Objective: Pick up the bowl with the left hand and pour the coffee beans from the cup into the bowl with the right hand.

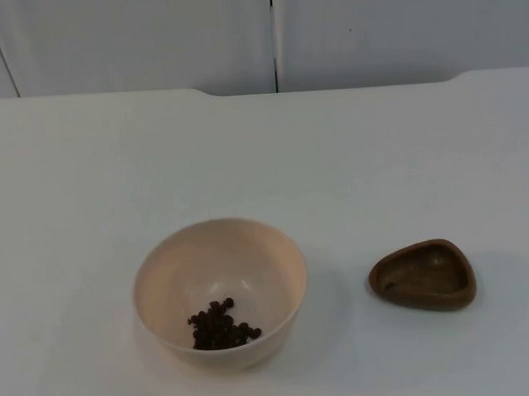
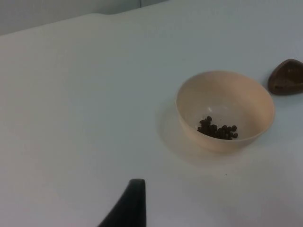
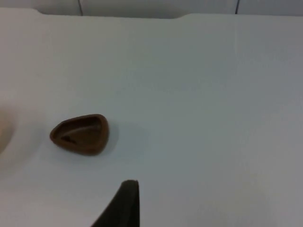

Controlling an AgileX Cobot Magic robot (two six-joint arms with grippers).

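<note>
Nearest the top view's lower edge: cream bowl (image 1: 220, 293) upright on the white surface (image 1: 93, 190), coffee beans (image 1: 221, 326) heaped against its near inner wall. The bowl's near rim sits close to the front of the view; bare surface lies on its left and behind it.

Beside it, to the right and apart from it: small brown cup (image 1: 423, 274), rounded-triangular, upright, interior dark. A strip of bare surface separates the two; they do not touch. More bare surface lies to the right of the cup.

Left wrist view: bowl (image 2: 225, 109) with beans (image 2: 217, 129) ahead of the left gripper (image 2: 129, 208), well apart from it; cup (image 2: 287, 76) just beyond the bowl. One black fingertip visible, so cannot tell how the jaws stand.

Right wrist view: cup (image 3: 80, 134) ahead of the right gripper (image 3: 122, 205), well apart from it. One fingertip visible; jaws' state cannot be told.

Farthest: the surface ends at the grey partition wall (image 1: 147, 35).
</note>
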